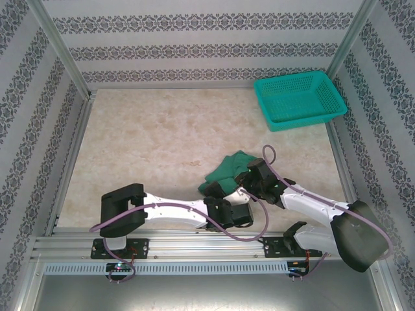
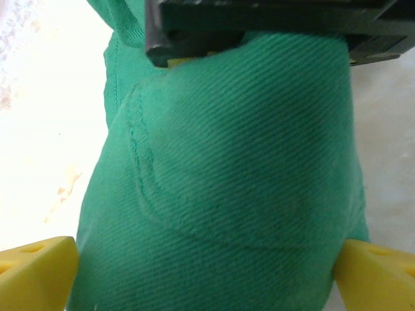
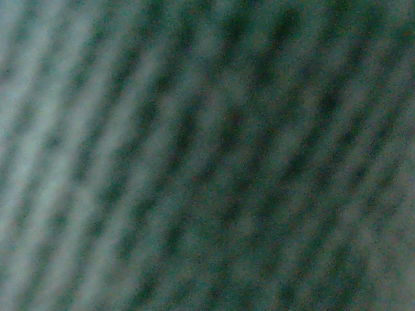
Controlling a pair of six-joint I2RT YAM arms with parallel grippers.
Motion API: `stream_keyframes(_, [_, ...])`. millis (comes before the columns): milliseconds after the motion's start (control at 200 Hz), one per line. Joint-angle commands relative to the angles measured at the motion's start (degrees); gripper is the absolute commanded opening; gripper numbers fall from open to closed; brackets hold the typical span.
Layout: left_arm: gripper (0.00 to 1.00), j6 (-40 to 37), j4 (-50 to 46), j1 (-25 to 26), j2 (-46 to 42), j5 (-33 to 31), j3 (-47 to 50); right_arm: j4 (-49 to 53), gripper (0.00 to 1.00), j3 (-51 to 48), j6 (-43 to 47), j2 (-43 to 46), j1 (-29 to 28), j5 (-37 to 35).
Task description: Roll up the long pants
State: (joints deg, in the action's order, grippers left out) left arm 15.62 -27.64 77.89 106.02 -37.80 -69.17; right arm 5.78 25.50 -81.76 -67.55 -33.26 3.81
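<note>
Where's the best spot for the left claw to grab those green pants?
Probably the near end of the bundle, pinched across its width, coming in from the robot's side. The long pants are bunched into a thick wad there, and the open fingers of the left gripper straddle it.

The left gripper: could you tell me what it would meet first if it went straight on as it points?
The pants, lying right ahead inside the open left gripper; contact looks almost immediate.
</note>
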Motion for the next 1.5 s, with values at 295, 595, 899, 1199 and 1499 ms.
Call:
stream_keyframes(295, [1.0,-6.3,-4.1,-0.4,0.2,-6.1,-5.5,-1.9,0.0,1.9,-2.1,-8.9,-3.8,0.3])
stream_keyframes(595, [1.0,-0.8,-12.8,-3.6,9.4,-7.0,-10.7,-3.7,0.0,1.4,-3.8,-8.8,-5.4,1.9])
stream_keyframes(899, [1.0,-0.3,-14.9,-8.4,18.1,-10.0,-12.6,0.4,0.0,-4.8,-7.0,4.3,-5.5,4.0])
stream_keyframes(1199, [1.0,-1.4,-4.4,-8.3,8.2,-9.2,-2.7,11.3,0.0,-10.5,-6.2,20.7,2.6,4.6])
stream_keyframes(1499, [1.0,-5.8,-1.1,-8.1,10.4,-4.4,-3.6,11.0,0.0,-11.3,-5.3,20.8,4.4,6.5])
